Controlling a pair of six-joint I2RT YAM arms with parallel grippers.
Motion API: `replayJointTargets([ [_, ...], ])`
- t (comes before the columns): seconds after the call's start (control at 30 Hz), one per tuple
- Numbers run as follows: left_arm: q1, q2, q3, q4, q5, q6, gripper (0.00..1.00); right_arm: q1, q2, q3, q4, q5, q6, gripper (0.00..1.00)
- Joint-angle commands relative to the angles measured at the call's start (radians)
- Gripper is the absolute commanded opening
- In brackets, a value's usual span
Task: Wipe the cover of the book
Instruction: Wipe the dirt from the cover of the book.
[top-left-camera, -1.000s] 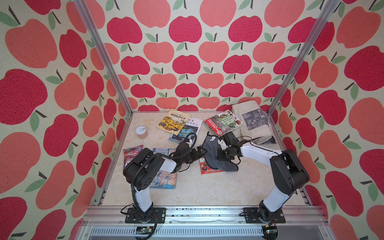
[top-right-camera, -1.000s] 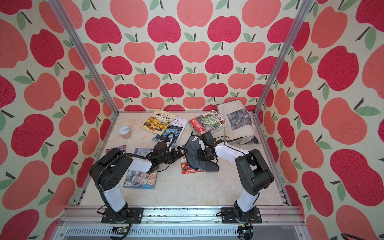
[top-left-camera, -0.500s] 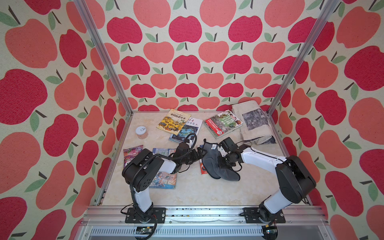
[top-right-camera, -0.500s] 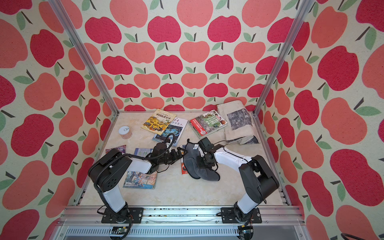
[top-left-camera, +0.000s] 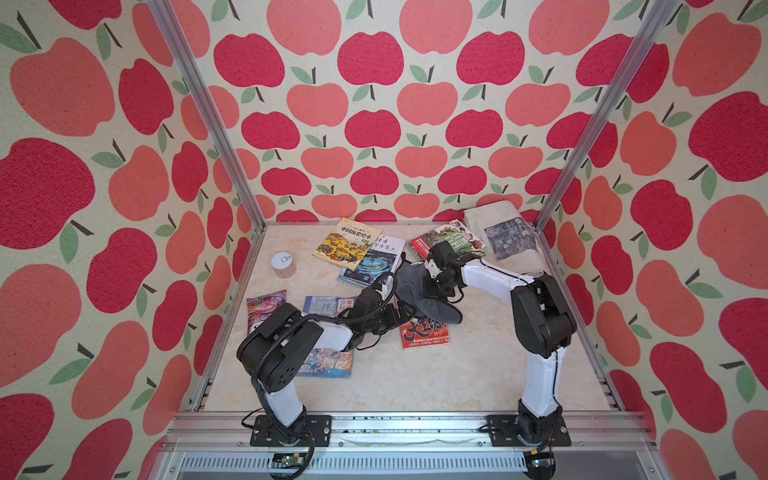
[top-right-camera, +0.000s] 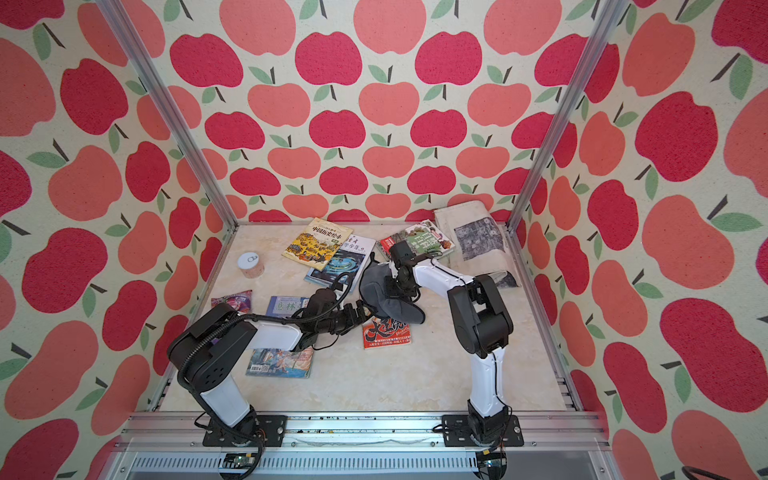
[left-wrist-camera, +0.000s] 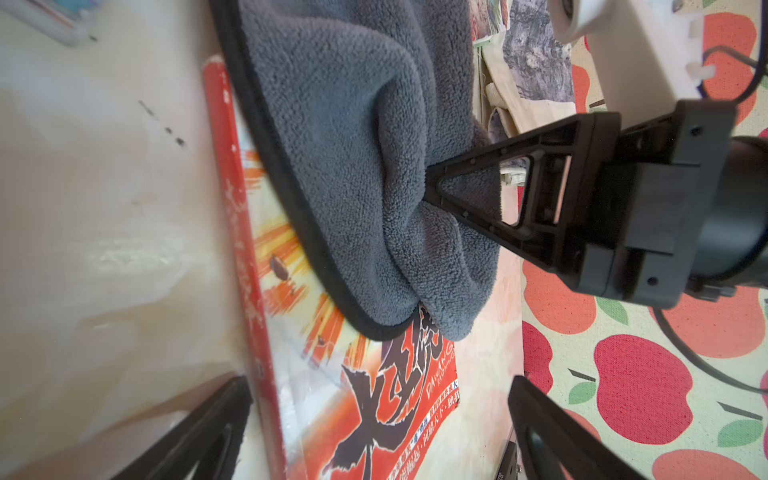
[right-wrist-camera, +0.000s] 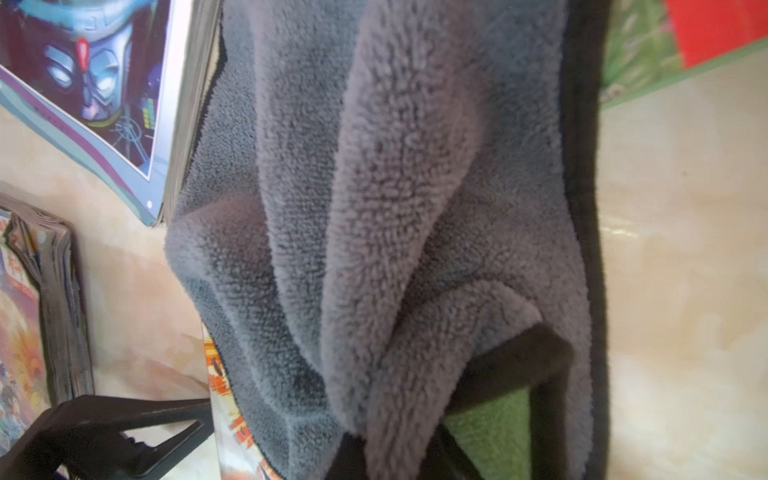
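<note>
Spotted the red book (top-left-camera: 427, 334) lying flat on the table (top-left-camera: 415, 382), pretty much dead centre of the frame in both top views. Draped over its upper part: grey cloth (top-left-camera: 417, 300), pinched tight by the right gripper (left-wrist-camera: 428, 183). As for the left gripper (left-wrist-camera: 380, 382): spread wide just left of the book, holding nothing.

Apple-print walls (top-left-camera: 374, 124) on three sides, silver aluminium posts (top-left-camera: 208, 116) at the corners, pale marbled floor (top-left-camera: 415, 382).
</note>
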Motion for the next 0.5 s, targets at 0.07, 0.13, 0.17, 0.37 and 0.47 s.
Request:
replayJointTargets([
  [0.07,0.028,-0.044,-0.01,-0.049,-0.012,0.036,0.99,0.073,-0.106,-0.195,0.015,-0.018,0.014,0.0],
  [0.13,0.041,-0.044,-0.012,-0.049,-0.001,0.036,0.99,0.107,-0.164,-0.28,0.03,-0.009,0.028,0.0],
  [0.17,0.045,-0.047,-0.013,-0.046,0.002,0.037,0.99,0.123,-0.196,-0.324,0.04,-0.007,0.038,0.0],
  [0.37,0.07,-0.044,-0.017,-0.043,0.011,0.041,0.99,0.182,-0.33,-0.482,0.045,0.017,0.085,0.0],
  [0.47,0.078,-0.05,-0.021,-0.042,0.014,0.042,0.99,0.18,-0.343,-0.498,0.052,0.033,0.085,0.0],
])
